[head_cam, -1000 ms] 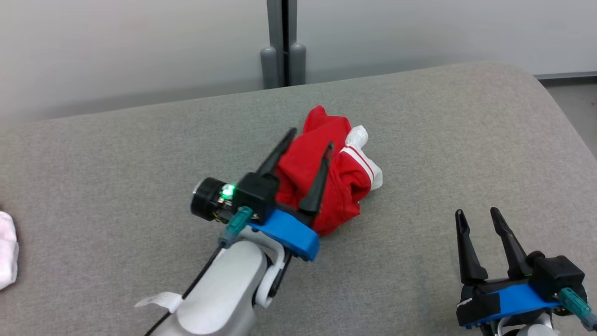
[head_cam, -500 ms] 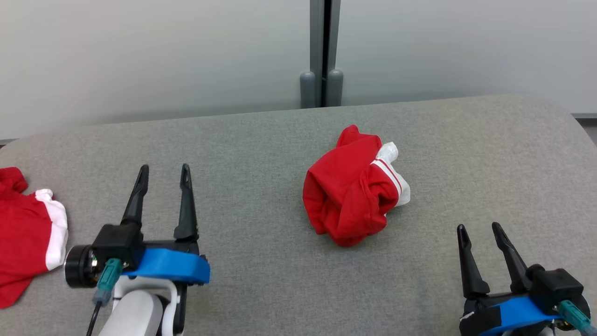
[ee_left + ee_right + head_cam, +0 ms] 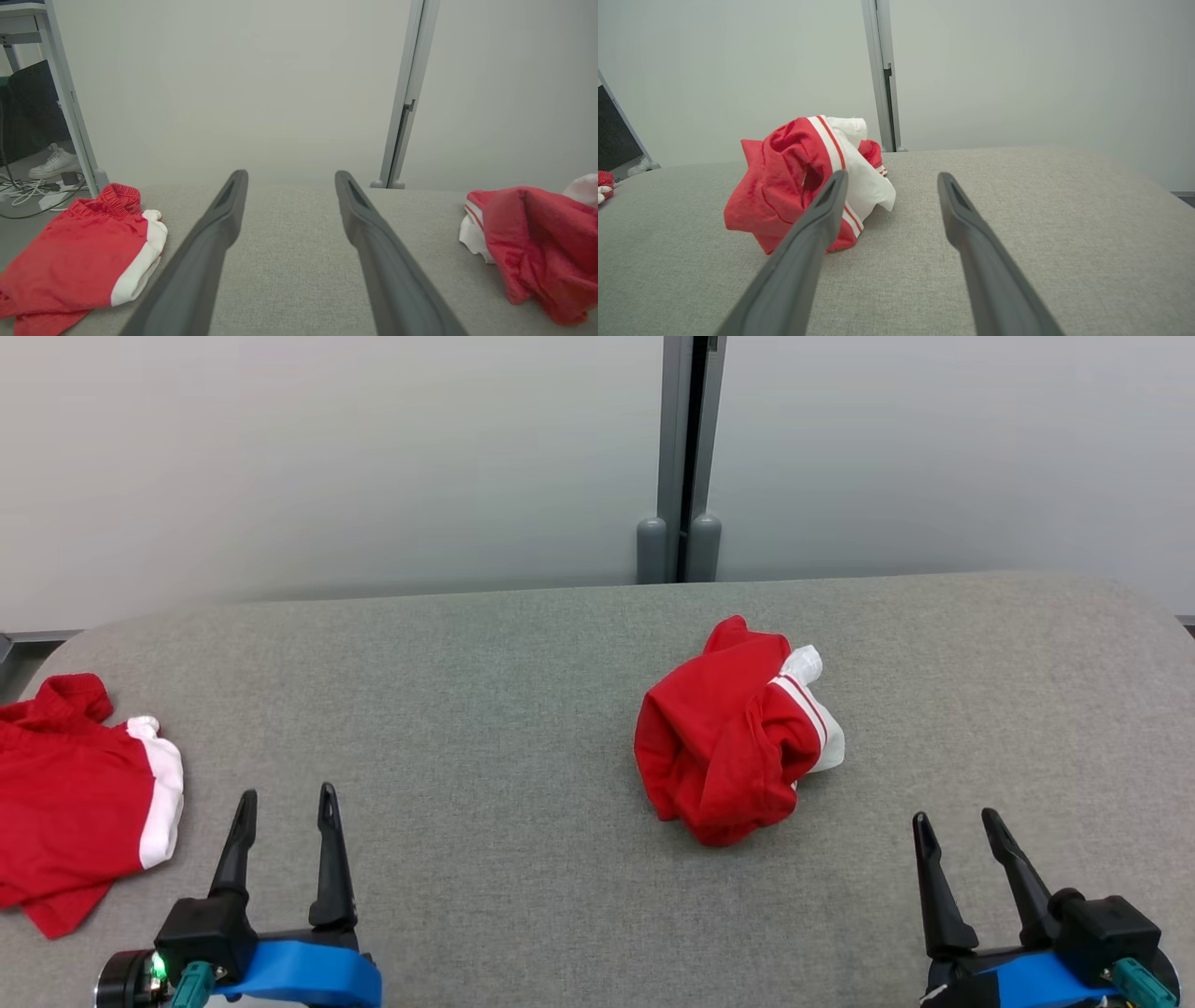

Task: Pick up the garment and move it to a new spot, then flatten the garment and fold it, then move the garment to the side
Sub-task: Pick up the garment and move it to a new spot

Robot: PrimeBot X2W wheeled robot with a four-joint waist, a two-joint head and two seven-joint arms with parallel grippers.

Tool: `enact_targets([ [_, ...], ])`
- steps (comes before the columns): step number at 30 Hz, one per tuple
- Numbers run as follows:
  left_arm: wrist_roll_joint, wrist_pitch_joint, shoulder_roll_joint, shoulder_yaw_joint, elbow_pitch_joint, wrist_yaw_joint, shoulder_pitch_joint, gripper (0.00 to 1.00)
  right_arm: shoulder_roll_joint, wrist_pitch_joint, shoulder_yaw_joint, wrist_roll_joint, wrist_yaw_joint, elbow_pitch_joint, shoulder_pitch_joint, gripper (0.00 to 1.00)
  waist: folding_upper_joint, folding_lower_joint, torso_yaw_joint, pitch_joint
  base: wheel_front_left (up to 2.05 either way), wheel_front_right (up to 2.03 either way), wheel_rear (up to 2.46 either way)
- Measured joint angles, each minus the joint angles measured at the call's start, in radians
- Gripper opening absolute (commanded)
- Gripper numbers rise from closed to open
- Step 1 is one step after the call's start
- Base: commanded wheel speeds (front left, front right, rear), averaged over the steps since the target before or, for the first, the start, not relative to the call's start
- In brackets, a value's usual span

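A crumpled red garment (image 3: 728,742) with white trim lies bunched in a heap right of centre on the grey padded table (image 3: 504,728). The left wrist view has the garment (image 3: 537,242) at its right edge, and the right wrist view shows the garment (image 3: 794,182) ahead and left of the fingers. My left gripper (image 3: 285,803) rests open at the lower left, far from the heap, nothing between its fingers (image 3: 219,224). My right gripper (image 3: 957,826) is open at the lower right, empty, a short way near-right of the heap.
A second red garment (image 3: 79,784) with a white band lies flatter at the table's left edge, also seen as red cloth (image 3: 84,247) in the left wrist view. A grey post (image 3: 686,457) stands against the wall behind. A person's white shoe (image 3: 53,163) and cables are on the floor at left.
My left gripper has let go of the crumpled garment and pulled back to the lower left. The head camera has swung, bringing the second garment at the left edge into view. The right gripper kept still.
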Motion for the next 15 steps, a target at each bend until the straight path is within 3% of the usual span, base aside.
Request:
enact_targets([
  [15, 0.055, 0.0, -0.034, 0.039, 0.062, -0.055, 0.016, 1.0, 0.0, 0.007, 0.0, 0.006, 0.0, -0.001, 0.016, 1.0, 0.0, 0.0001, 0.004, -0.006, 0.0, 0.0, 0.0],
])
